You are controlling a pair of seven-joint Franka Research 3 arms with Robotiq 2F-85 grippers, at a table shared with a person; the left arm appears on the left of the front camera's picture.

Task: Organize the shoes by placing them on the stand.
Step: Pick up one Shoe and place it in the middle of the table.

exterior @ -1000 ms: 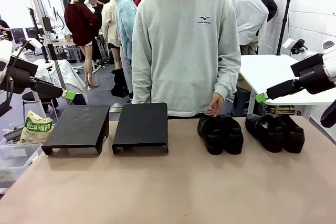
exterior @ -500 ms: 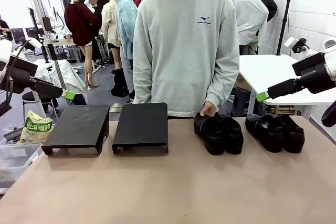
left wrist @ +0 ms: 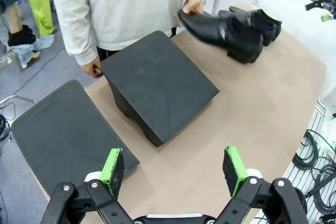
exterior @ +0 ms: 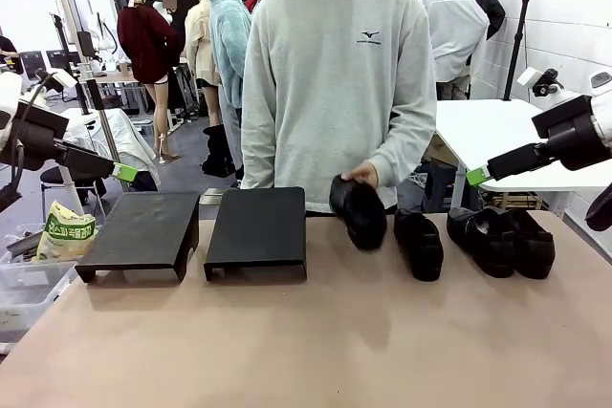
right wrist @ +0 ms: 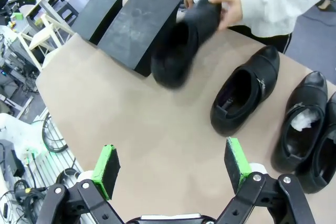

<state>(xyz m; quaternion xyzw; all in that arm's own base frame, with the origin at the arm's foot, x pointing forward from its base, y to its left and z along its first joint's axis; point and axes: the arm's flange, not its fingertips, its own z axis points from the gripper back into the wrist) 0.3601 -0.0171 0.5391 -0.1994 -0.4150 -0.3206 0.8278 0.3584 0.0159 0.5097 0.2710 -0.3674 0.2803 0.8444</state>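
One black shoe is in the person's hand, lifted above the desk, just beside the nearer of two black stands. The other three shoes rest on the desk, to the right of it. My left gripper and my right gripper both stand wide open, well apart from the shoes, holding nothing.

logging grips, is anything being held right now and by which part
The person's hand holds a plain black rounded-toe shoe by its toe end. The robot's left hand and right hand are open and empty.
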